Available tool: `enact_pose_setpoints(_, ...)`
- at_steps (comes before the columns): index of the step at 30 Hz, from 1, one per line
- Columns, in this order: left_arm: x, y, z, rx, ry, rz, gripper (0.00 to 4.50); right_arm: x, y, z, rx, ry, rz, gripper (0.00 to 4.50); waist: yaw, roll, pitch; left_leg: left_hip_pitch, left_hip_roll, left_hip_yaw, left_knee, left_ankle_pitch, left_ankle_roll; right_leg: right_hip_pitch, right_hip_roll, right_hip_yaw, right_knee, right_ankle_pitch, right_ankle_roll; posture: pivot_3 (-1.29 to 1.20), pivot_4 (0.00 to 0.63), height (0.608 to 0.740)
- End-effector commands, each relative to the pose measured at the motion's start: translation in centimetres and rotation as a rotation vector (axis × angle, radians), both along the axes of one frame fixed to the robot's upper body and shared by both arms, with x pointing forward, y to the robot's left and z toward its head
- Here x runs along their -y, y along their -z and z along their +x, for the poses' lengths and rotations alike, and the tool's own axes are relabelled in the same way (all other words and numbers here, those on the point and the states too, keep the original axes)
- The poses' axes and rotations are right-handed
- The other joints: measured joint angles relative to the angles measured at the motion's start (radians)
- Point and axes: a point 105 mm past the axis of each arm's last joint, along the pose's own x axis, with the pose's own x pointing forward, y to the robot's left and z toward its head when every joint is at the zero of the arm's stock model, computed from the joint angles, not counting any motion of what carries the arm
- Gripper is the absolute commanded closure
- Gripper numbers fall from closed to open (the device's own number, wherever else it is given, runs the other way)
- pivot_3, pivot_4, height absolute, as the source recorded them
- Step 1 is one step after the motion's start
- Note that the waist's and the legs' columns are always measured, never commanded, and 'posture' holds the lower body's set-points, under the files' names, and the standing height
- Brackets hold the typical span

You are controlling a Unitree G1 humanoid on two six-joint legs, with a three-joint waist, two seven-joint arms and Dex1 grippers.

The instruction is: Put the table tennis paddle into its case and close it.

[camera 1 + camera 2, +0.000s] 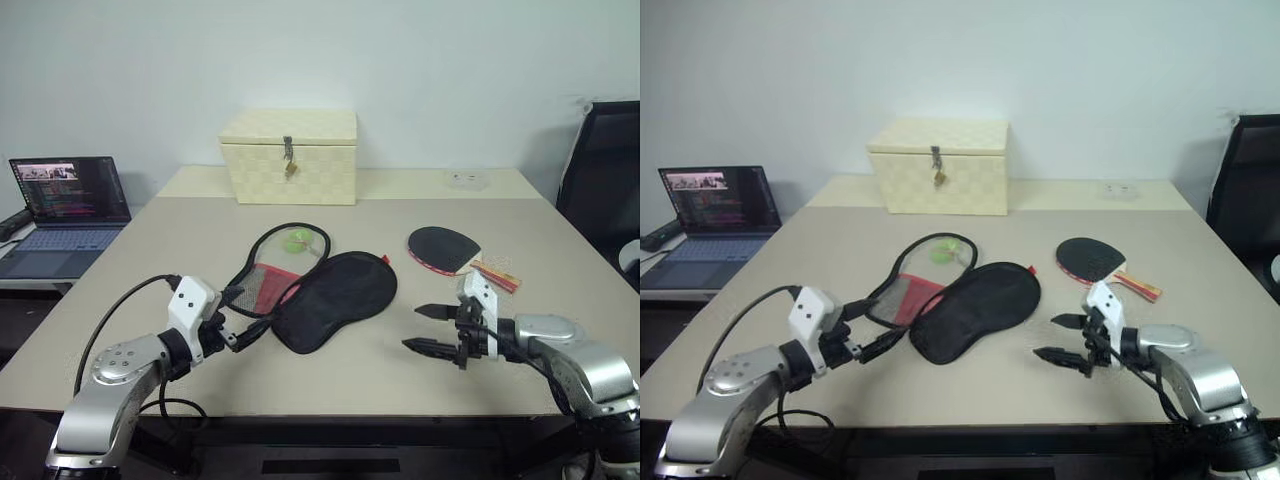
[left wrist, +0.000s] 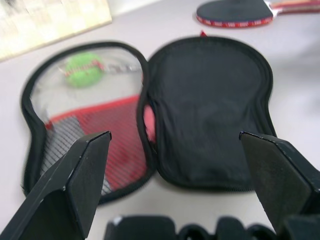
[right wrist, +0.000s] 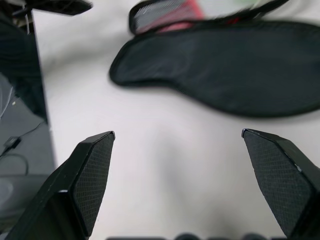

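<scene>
Laptop point(image 1: 68, 210) sits off the table's left side on a lower surface, lid up – not part of the job.

Left gripper point(image 1: 238, 318) hangs low over the near left of the table point(image 1: 560, 260), fingers spread wide, nothing in them. It points at the near end of the case, just short of it; I can't tell if a fingertip touches the edge. My read: it is placed there to pin or steady the case while the other arm loads it.

Case point(image 1: 335, 298) lies unzipped and folded fully open in mid-table: the mesh-and-red half on the left with the green charm point(image 1: 298, 241) resting inside it, the black half on the right. Open and flat like this, it is ready to take the paddle.

Cream box point(image 1: 290, 155) stands at the back, latched, well apart from everything.

Paddle point(image 1: 443, 248) lies flat to the right of the case, apart from it, black face up, handle pointing towards the right gripper – an easy handle to reach.

Right gripper point(image 1: 432, 329) hovers near the front edge, nearer than the paddle, fingers spread, empty.

Judgement: nothing done yet – pick by the handle, slide blade into one half, fold over, zip.
</scene>
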Motion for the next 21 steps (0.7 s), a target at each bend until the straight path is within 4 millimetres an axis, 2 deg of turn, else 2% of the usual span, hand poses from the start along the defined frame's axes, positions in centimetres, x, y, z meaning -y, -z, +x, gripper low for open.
enact_pose_setpoints(1,0.1,-0.8,-0.3,0.035,0.011,0.001,0.00,-0.5,-1.1,-0.5,0.036,-0.015,0.003,0.02,0.000,0.000,0.000,0.000,0.000,0.000,0.000,0.000,0.000,0.000,0.000,0.000,0.000,0.000,0.000,0.00,0.150,0.740)
enact_pose_setpoints(4,0.0,-0.3,-0.5,0.029,0.029,0.025,0.00,-0.7,-1.0,-0.1,0.043,0.001,0.006,0.02,0.001,0.000,0.000,0.001,0.000,0.001,0.001,0.000,0.000,0.001,0.000,0.000,0.000,0.000,0.000,0.00,0.150,0.740)
enact_pose_setpoints(12,-1.4,-1.3,-1.4,0.028,0.047,0.040,0.00,-2.4,-2.8,-0.2,0.035,0.016,0.108,0.02,0.000,0.000,0.000,0.001,0.001,0.001,0.000,0.000,0.000,0.001,0.001,0.000,0.000,0.000,0.000,0.00,0.150,0.740)
enact_pose_setpoints(14,-1.9,-1.9,-1.6,0.035,0.052,0.043,0.00,-3.2,-2.3,-0.1,0.009,0.038,0.125,0.02,0.000,0.000,0.000,0.001,0.001,0.000,0.000,0.000,0.000,0.001,0.001,0.000,0.000,0.000,0.000,0.00,0.150,0.740)
enact_pose_setpoints(16,-1.9,-2.2,-1.3,0.044,0.046,0.041,0.00,-4.0,-1.3,1.0,-0.040,0.101,0.139,0.02,0.001,0.000,0.000,0.001,0.000,0.000,0.000,0.000,0.000,0.001,0.001,0.000,0.000,0.000,0.000,0.00,0.150,0.740)
enact_pose_setpoints(18,-2.4,-2.1,-1.5,0.042,0.039,0.047,0.00,-4.8,-0.6,1.6,-0.058,0.170,0.115,0.02,0.001,0.000,0.000,0.001,0.000,0.001,0.000,0.000,0.000,0.001,0.001,0.000,0.000,0.000,0.000,0.00,0.150,0.740)
enact_pose_setpoints(21,-1.7,-1.4,-1.6,-0.007,0.087,0.016,0.00,-5.5,0.6,2.8,-0.146,0.276,0.113,0.02,0.000,0.000,0.000,0.002,0.001,0.000,0.000,0.000,0.000,0.001,0.001,0.001,0.000,0.000,0.000,0.00,0.150,0.740)
